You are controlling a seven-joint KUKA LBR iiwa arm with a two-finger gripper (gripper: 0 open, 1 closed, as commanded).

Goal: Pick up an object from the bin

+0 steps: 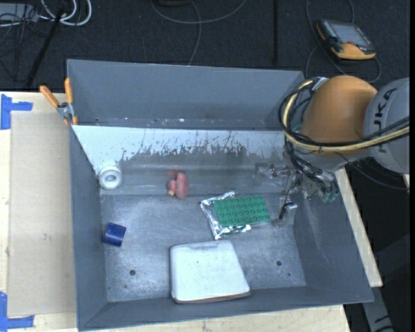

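Currently poised right of centre: gripper (pixel 288 209), opening impossible to tell, nothing seen held, just beside green studded plate (pixel 241 211) on silver foil (pixel 213 216). Risk of skidding off crinkled foil, or lifting foil alone.

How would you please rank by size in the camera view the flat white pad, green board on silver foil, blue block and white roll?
1. flat white pad
2. green board on silver foil
3. blue block and white roll: alike
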